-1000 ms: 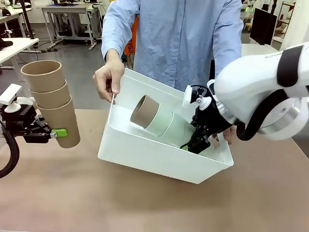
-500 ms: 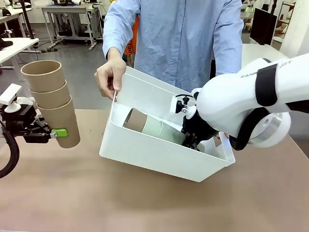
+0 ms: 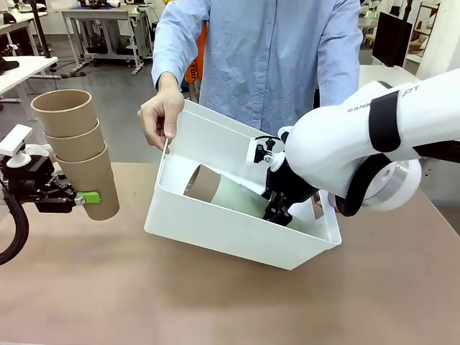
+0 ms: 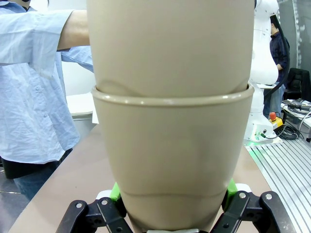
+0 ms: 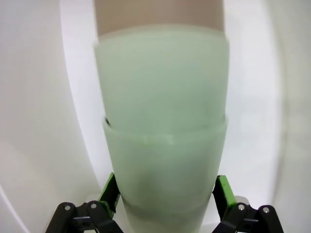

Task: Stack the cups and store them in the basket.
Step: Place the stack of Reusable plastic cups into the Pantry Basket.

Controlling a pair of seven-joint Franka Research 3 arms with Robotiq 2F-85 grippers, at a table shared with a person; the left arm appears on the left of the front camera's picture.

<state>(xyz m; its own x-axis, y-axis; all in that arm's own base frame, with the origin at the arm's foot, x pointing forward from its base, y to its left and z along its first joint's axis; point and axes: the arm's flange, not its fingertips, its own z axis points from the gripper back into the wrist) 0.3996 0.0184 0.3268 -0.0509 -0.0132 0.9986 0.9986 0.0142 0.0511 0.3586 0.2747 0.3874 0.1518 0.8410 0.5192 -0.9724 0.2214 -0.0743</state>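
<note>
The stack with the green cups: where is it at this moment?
In the front view the stack lies on its side inside the white basket, right of centre, its base at the right gripper.

- My left gripper [image 4: 171,194] clamps the base of a tan cup [image 4: 172,155], green pads [image 4: 115,191] on both sides
- A second tan cup [image 4: 170,43] sits nested inside it
- A person's blue sleeve [image 4: 34,34] shows at picture left

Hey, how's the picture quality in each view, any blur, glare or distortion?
Right wrist view: soft and hazy, mint cups blurred, white basket walls washed out. Left wrist view: tan cup stack sharp but bulged by the wide lens. Front view: crisp, evenly lit, soft shadow on the table under the basket.
</note>
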